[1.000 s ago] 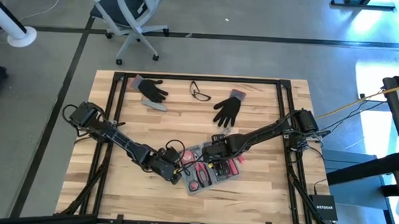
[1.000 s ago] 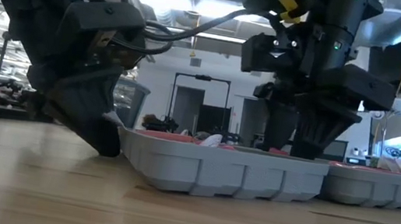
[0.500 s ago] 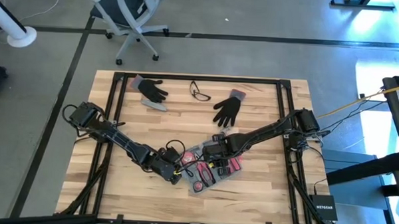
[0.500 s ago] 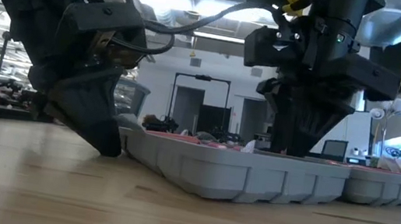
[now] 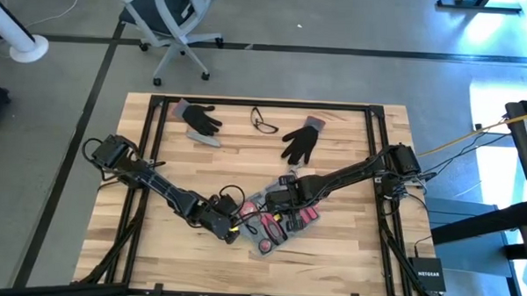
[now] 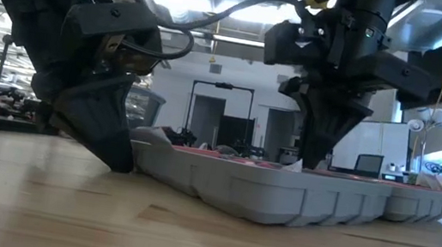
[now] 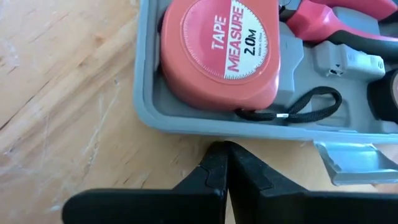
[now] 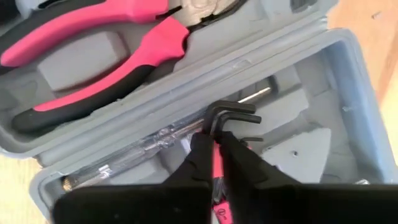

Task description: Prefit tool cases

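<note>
Working the open tool case (image 5: 277, 226) at the surface (image 5: 348, 256) near-centre. My left end effector (image 7: 225, 163), pinched closed, touches its left rim; right end effector (image 8: 214, 155) grips something slim inside. Pliers (image 8: 93, 74), tape measure (image 7: 217, 53) seated; fitting unfinished.

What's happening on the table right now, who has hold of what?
An open tool case lies near the front middle of the table, holding a tape measure, pink-handled pliers and hex keys. The right gripper is down inside the case, fingers pinched on something thin and pink beside the hex keys. The left gripper is shut, its tips on the wood against the case's outer edge by the tape measure.
</note>
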Controlling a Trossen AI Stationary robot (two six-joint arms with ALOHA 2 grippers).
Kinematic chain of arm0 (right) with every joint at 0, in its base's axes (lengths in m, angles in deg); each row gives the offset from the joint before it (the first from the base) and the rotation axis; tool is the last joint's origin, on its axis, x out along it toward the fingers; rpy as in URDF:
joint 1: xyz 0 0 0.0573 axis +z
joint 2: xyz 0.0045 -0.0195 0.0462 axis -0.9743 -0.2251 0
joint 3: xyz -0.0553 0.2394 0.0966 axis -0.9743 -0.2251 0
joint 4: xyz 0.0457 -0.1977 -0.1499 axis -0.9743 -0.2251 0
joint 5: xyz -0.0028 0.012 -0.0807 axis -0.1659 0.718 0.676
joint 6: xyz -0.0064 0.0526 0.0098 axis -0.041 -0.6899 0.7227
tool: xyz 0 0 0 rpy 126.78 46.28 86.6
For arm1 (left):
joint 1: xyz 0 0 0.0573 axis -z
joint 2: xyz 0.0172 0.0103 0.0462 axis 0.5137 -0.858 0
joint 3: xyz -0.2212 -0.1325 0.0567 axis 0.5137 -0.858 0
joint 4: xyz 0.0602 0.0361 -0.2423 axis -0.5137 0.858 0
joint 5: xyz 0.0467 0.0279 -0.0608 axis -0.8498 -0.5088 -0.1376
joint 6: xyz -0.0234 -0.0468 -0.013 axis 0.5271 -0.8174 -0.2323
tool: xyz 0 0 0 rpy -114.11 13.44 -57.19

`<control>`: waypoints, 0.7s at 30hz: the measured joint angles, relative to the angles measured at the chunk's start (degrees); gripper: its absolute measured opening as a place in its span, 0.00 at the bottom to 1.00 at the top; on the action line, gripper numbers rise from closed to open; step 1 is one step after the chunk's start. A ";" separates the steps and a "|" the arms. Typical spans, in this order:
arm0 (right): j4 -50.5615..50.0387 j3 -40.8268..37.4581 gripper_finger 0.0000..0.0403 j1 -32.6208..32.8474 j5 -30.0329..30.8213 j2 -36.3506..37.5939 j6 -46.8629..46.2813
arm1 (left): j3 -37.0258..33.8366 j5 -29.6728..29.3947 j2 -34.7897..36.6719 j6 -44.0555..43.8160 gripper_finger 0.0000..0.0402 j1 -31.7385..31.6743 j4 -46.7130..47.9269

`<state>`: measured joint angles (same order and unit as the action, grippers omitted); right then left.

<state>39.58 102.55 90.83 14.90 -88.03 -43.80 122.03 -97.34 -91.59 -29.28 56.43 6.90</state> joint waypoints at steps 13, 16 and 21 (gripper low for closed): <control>-7.95 3.03 0.00 -0.02 -0.47 1.09 -1.61 | -0.07 -0.13 0.57 1.05 0.00 0.00 -0.28; -10.25 5.53 0.00 -0.02 -0.45 1.67 -1.47 | -0.12 -0.19 1.50 4.13 0.00 0.30 0.15; -12.15 8.34 0.00 -0.02 -0.89 1.78 -1.72 | -0.22 -0.42 3.04 7.34 0.00 0.28 3.12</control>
<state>27.43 110.88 90.82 14.01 -86.25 -45.52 121.81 -97.75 -88.55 -21.94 56.71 10.02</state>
